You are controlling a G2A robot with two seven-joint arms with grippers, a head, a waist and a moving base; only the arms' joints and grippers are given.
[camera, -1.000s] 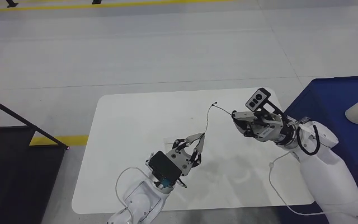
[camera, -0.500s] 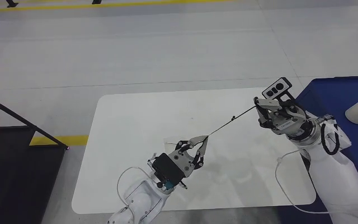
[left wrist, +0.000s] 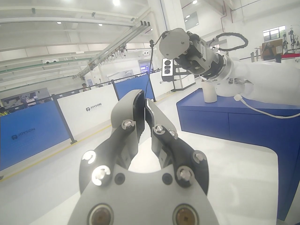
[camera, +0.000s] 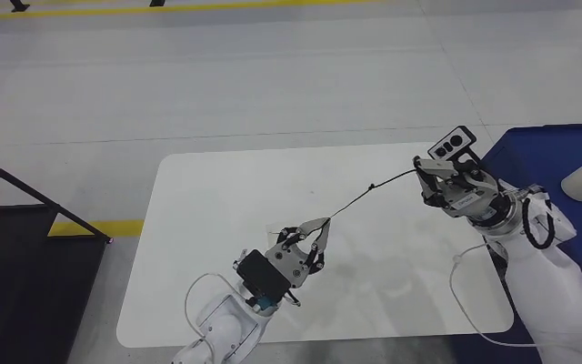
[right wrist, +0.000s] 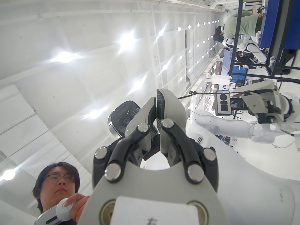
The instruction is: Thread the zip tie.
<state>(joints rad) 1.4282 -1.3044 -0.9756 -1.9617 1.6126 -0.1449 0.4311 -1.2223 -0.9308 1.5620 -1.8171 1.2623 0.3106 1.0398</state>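
Since a second ago my right jaws have drawn off toward the far right. The zip tie (camera: 351,202), which then stood up in a slack bend between the arms, now runs as one long line with only a slight bow. Over the last half second the left jaws have slipped a little to the left, which I'd say is what let that bow in.

The left jaws are closed right down, pads all but meeting, pinching the near-left end of the tie at their tips. The strap rises out of them toward the other arm. The right jaws are likewise closed, and the tie leaves from their tips, so I read them as gripping the far-right end. I judge the two pinches at opposite ends are there to keep the strap stretched and steady.

A small dark lump (camera: 371,188) sits about midway along the line, probably the locking head. I can't tell whether the strap passes through it.

The tie hangs in the air over the right half of the white tabletop (camera: 200,273), touching nothing but the jaws. The right jaws sit over the tabletop's far right corner, near the blue counter (camera: 546,155).
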